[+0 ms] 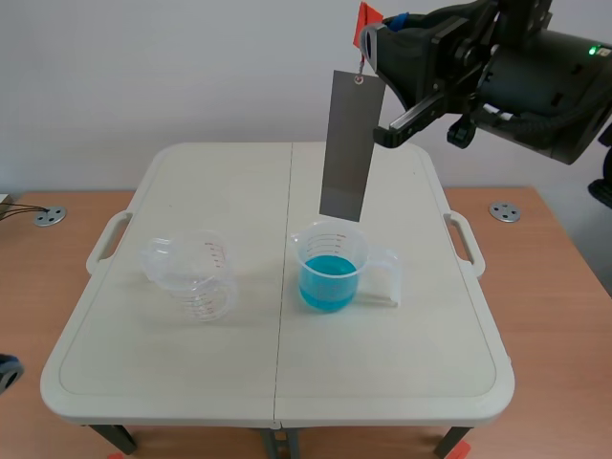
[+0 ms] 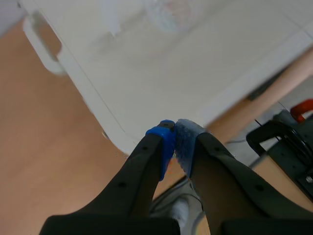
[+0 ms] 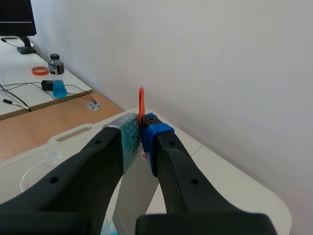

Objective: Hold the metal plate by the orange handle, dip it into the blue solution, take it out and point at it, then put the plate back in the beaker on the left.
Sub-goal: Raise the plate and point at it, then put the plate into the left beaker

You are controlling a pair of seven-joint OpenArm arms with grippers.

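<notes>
Plate (image 1: pixel 351 143) hung upright from its orange handle (image 1: pixel 366 21), clamped in the right gripper (image 3: pixel 142 129). Its lower end was just above the blue beaker (image 1: pixel 332 268), not in the liquid. The hold looked done; whether the plate was wet could not be told. Pointing and the return to the empty left beaker (image 1: pixel 191 274) seemed left. The left gripper (image 2: pixel 175 142) was closed on nothing, near the table's (image 1: pixel 382 382) edge.

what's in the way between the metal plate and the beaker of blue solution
Nothing visible. The metal plate hangs from the right gripper above the blue solution beaker, whose mouth is open. The empty beaker stands off to the side.
</notes>
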